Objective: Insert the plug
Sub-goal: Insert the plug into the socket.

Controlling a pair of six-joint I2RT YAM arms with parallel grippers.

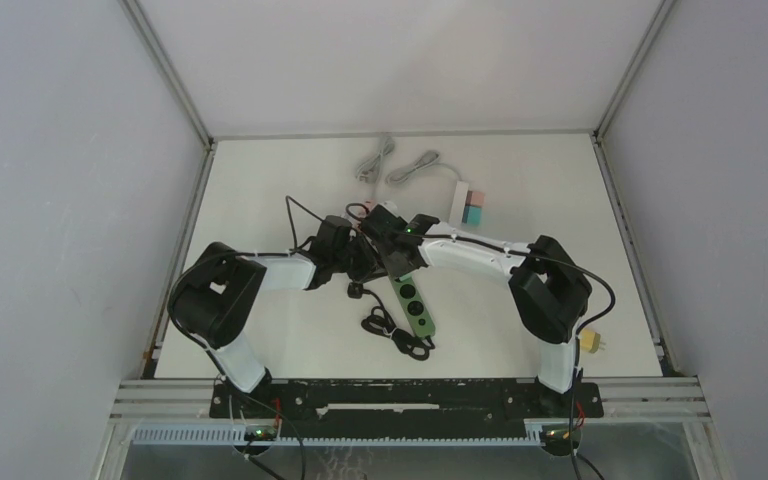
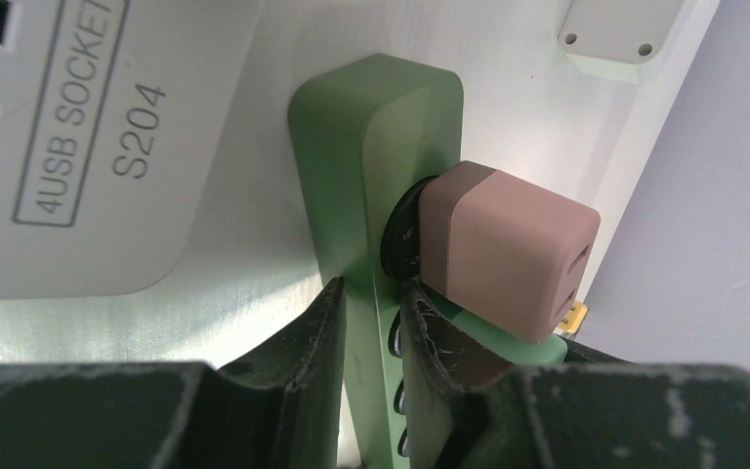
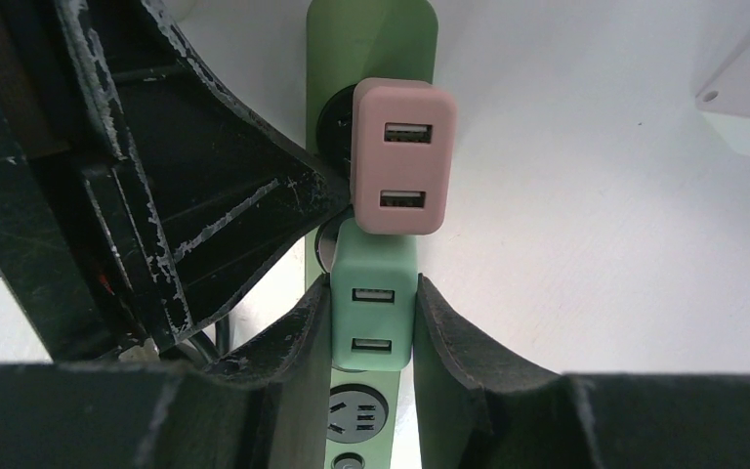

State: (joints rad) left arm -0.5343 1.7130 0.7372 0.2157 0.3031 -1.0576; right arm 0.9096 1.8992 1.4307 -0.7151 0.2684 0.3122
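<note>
**Both claws clamped at the power strip**

On the white table (image 1: 520, 180), the overhead view shows only the arms meeting over the green power strip (image 1: 417, 303). The left wrist view shows the left gripper (image 2: 371, 337) pinching the strip's edge beside a seated pink plug (image 2: 508, 254). Only the right wrist view shows the right gripper (image 3: 373, 322) clamped on the mint plug (image 3: 374, 293) — just below the pink one, against the strip.

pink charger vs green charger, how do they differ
Colour: the pink charger is dusty pink, the green charger mint. Grip: the right gripper clamps the green charger, not the pink charger. Place: the pink charger sits nearer the power strip's end than the green charger. Both show two USB ports.
</note>
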